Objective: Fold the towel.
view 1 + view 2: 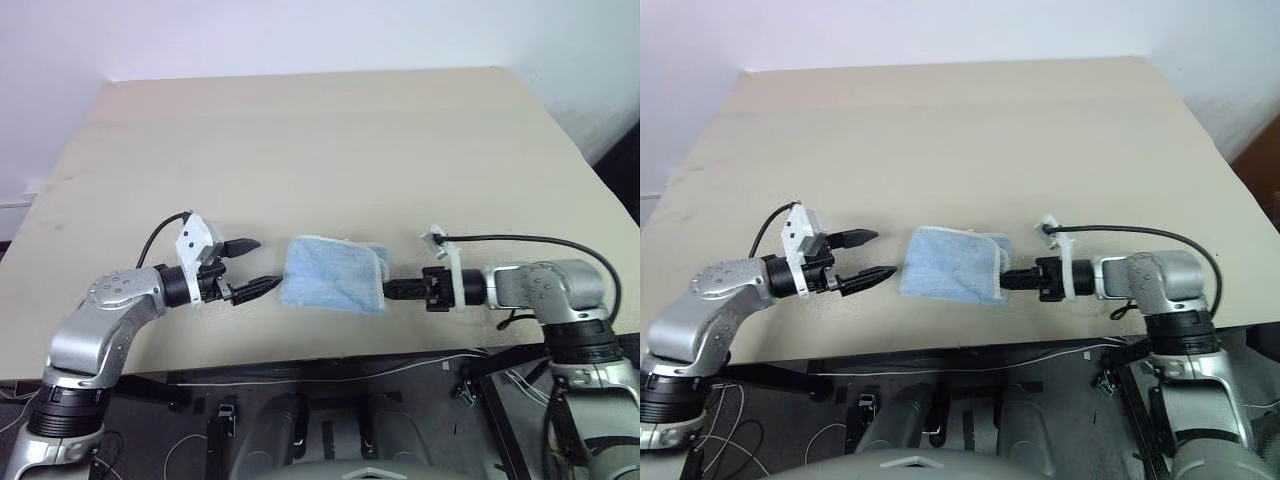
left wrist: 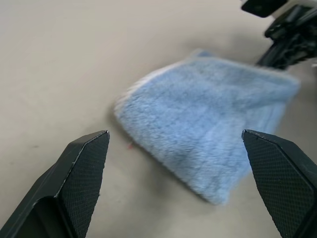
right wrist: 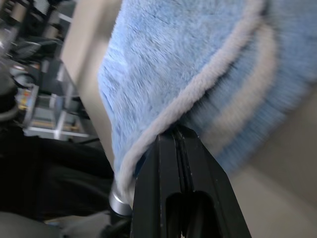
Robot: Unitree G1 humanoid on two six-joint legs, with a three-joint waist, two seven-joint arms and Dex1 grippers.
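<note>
Left eye view is showing the towel (image 1: 333, 274) lying already folded into a small thick pad near the front edge of the table (image 1: 300, 140), between the 2 grippers. The right gripper (image 1: 392, 288) is reaching in level from the right, its jaws pressed together at the towel's right edge; the right wrist view is showing the black fingers (image 3: 181, 178) meeting just under the cream edging, and I cannot tell whether any cloth is actually being pinched between them. The left gripper (image 1: 256, 265) is sitting just beside the towel's left edge with its jaws standing wide apart, holding nothing and not touching the cloth. The main risk, as I am judging it, is that the right gripper is gripping only the edging or nothing at all, so a pull would be slipping off or dragging the top layer and undoing the fold. With the towel lying close to the table's front edge, any drag toward the robot could also be sending it off the table.
</note>
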